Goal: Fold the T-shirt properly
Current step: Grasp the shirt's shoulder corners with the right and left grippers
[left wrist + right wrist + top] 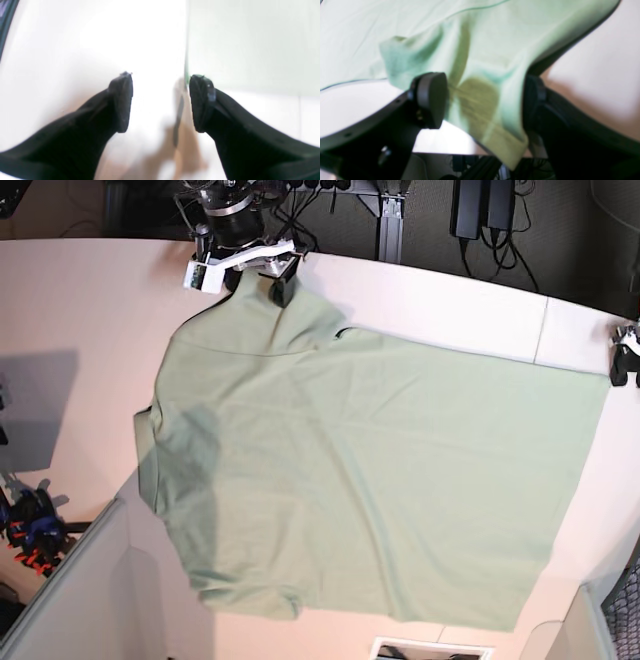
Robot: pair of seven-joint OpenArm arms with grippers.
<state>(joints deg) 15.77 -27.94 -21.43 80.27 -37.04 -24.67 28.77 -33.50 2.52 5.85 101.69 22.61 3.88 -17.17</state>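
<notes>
The pale sage-green T-shirt (pixel 380 480) lies spread flat over the white table (pixel 80 310). At the far edge, my right gripper (pixel 280 285) sits on a corner of the shirt that rises toward it. In the right wrist view this gripper (pixel 482 100) stands open, and a hemmed fold of the shirt (pixel 495 37) drapes between its wide-set fingers. My left gripper (pixel 622 365) is at the table's right side, just off the shirt's edge. Seen from the left wrist, it (pixel 161 77) is open and empty, with the shirt's edge (pixel 250 45) beyond its right finger.
Dark stands and cables (pixel 390 210) crowd the space behind the table's far edge. Red and blue clamps (pixel 30 530) sit at the lower left beside a grey panel (pixel 70 600). The table's edge (pixel 445 147) runs just below the right gripper.
</notes>
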